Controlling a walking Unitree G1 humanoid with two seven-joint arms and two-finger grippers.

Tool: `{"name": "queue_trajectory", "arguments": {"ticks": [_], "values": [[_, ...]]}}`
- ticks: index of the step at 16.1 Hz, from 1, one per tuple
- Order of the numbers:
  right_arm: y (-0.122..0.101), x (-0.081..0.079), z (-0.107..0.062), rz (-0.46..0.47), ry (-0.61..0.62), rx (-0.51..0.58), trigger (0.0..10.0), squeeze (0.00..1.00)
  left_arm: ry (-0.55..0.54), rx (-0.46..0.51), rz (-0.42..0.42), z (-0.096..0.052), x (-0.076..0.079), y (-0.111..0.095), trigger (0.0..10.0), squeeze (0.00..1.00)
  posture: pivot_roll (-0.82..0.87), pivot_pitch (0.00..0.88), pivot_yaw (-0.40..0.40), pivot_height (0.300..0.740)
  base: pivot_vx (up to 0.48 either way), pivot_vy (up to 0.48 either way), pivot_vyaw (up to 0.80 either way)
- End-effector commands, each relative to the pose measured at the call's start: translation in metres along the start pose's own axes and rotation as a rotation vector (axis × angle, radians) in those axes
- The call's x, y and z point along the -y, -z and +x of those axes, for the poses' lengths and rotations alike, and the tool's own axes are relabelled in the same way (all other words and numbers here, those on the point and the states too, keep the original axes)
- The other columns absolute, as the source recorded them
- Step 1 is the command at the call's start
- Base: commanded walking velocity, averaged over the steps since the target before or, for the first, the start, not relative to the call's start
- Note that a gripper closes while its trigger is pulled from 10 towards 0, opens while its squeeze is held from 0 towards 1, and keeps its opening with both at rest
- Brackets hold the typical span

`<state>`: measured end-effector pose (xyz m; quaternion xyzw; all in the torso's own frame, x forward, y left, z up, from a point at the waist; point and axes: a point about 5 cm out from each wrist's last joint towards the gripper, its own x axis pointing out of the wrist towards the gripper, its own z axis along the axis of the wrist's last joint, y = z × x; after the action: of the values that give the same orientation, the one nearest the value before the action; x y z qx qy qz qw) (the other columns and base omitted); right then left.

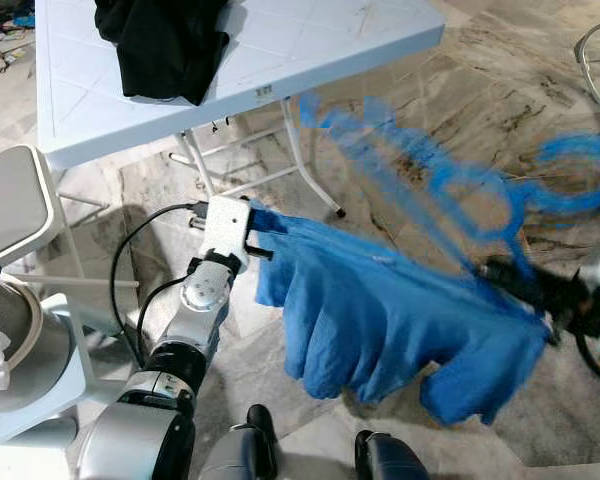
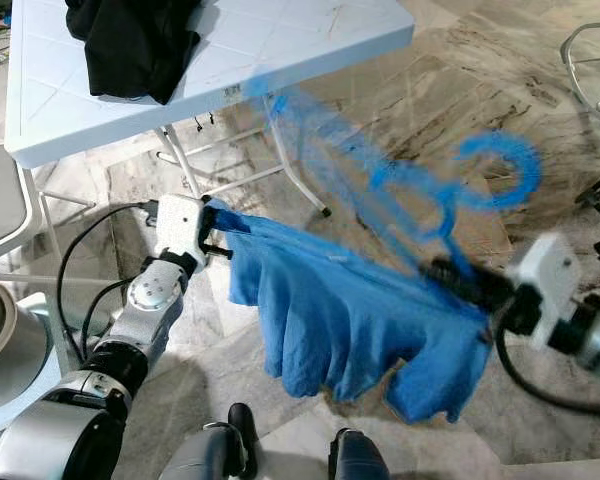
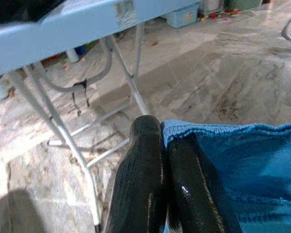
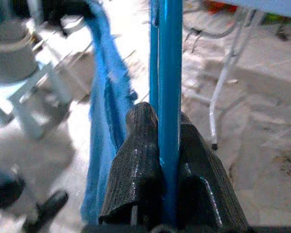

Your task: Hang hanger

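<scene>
Floor: marble-look tiles (image 1: pixel 450 120), open space ahead; no rail or rod for hanging visible from here.
Table: light blue folding table (image 1: pixel 310 40) at the far left, black garment (image 1: pixel 160 40) heaped on it, white legs splayed toward the robot.
Rack: curved grey wire frame (image 1: pixel 592 55) at the far right edge; can't tell if that's the hang target.
Shirt: blue shirt (image 1: pixel 380 320) stretched between both arms, sagging in the middle, well above the floor.
Hanger: blue hanger (image 1: pixel 450 180) smeared by motion blur, hook (image 1: pixel 580 170) up toward the right, one arm reaching back toward the table edge.
Left gripper: left gripper (image 3: pixel 162 160) pressed together on the shirt's hem edge, only a thin bit of fabric between the fingers.
Right gripper: right gripper (image 4: pixel 167 145) clamped on the hanger's bar, shirt draped just beside it.
Risk 1: hem pinch is shallow; any tug as the arms spread likely pulls the fabric out.
Risk 2: hanger is swinging; it could pivot in the right pinch and shed the shirt.
Risk 3: long hanger arm passes near the table leg (image 1: pixel 310 160); a turn could snag it.
Risk 4: blurred hook makes alignment to any rail unreliable until it settles.
</scene>
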<state>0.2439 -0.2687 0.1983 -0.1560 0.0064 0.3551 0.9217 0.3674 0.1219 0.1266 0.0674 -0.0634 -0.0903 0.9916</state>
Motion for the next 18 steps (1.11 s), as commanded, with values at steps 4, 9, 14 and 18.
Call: {"name": "queue_trajectory", "arguments": {"ticks": [4, 9, 14, 18], "values": [[-0.003, -0.001, 0.056, 0.287, 0.404, 0.286, 10.0, 0.00, -0.046, -0.021, -0.087, -0.011, 0.006, 0.012, 0.0, 0.00, -0.23, 0.289, 0.071, 0.740, 0.000, 0.000, 0.00], [-0.037, -0.019, 0.128, 0.599, 0.488, 0.574, 10.0, 0.00, 0.058, 0.031, -0.142, -0.015, 0.039, 0.005, 0.0, 0.00, -0.22, 0.274, 0.066, 0.740, 0.000, 0.000, 0.00], [-0.066, -0.001, 0.149, 0.833, 0.519, 0.761, 10.0, 0.00, 0.171, 0.127, -0.205, -0.009, 0.062, -0.023, 0.0, 0.00, -0.21, 0.256, 0.068, 0.740, 0.000, 0.000, 0.00], [-0.073, -0.004, 0.161, 0.837, 0.500, 0.769, 10.0, 0.00, 0.188, 0.116, -0.215, -0.008, 0.071, -0.025, 0.0, 0.00, -0.20, 0.254, 0.068, 0.740, 0.000, 0.000, 0.00]]}}
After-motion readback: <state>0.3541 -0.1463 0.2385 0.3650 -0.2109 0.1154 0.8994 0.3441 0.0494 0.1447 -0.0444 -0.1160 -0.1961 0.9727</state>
